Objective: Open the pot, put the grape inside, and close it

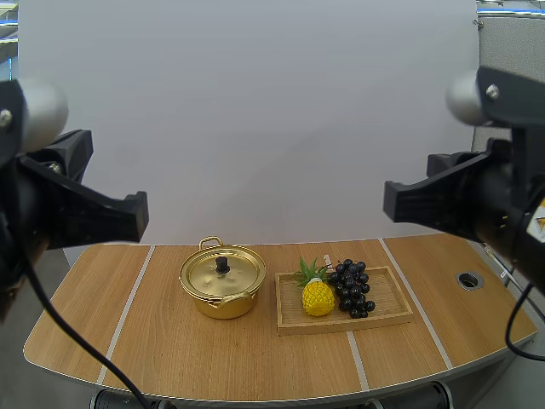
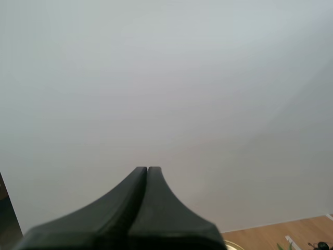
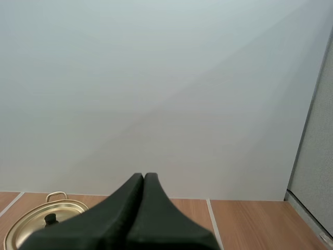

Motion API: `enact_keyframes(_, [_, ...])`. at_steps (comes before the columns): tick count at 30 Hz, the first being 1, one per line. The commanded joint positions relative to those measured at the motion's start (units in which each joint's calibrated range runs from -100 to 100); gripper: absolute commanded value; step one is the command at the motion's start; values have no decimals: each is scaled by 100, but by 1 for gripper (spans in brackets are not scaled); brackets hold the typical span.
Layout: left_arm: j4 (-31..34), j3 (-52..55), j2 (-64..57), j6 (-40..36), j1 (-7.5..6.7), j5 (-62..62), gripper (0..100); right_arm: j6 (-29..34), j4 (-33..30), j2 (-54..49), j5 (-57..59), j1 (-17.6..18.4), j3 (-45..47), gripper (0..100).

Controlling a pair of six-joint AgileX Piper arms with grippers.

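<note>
Across the wooden counter (image 1: 170,349), nothing is being touched by you yet: the gold pot (image 1: 223,305) is sitting left of centre with its lid (image 1: 237,274) on. The bunch of grapes (image 1: 352,288) is lying in the wooden tray (image 1: 387,300) just beside the pot, with a yellow toy pineapple (image 1: 318,297) lying close against it on the pot side. You are risking most at the lid. Its black knob (image 1: 222,265) is small, and if you are coming down off-centre you are likely shoving the pot along the counter or tipping the lid rather than lifting it. You are also risking a mix-up in the tray, since a wide grab at the grapes is likely catching the pineapple too, or dragging the tray. With both arms flanking the same narrow patch, you are courting a clash if they are reaching in together. Your left pincer (image 2: 148,170) is hanging high over the counter's left side, fingers pressed together into one wedge and holding nothing. Your right pincer (image 3: 143,176) is hanging likewise over the right side, closed and empty, with the pot lying beyond its fingers.
</note>
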Motion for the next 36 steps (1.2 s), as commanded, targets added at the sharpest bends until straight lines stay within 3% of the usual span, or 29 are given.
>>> enact_keyframes(1, [14, -334, 0, 20, -17, 865, 0, -40, -35, 0, 966, -18, -694, 0])
enact_keyframes(10, [14, -334, 935, 19, -17, 1155, 0, -163, -35, 863, 1820, -18, -707, 0])
enact_keyframes(26, [14, -334, 3490, 19, -17, 1303, 0, -144, -35, 2895, 1838, -18, -707, 2])
enact_keyframes(27, [14, -334, 3541, 19, -17, 1320, 0, -144, -35, 2908, 1838, -18, -707, 8])
enact_keyframes(29, [14, -334, 3630, 19, -17, 1386, 7, -144, -35, 2911, 1823, -18, -707, 37])
enact_keyframes(30, [14, -334, 3643, 19, -17, 1386, 12, -144, -35, 2911, 1823, -18, -707, 45])
enact_keyframes(34, [27, -334, 3643, 19, -17, 1388, 49, -144, -40, 2911, 1686, -18, -707, 95])
enact_keyframes(36, [49, -334, 3643, 26, -17, 1388, 75, -144, -40, 2911, 1640, -18, -707, 100])
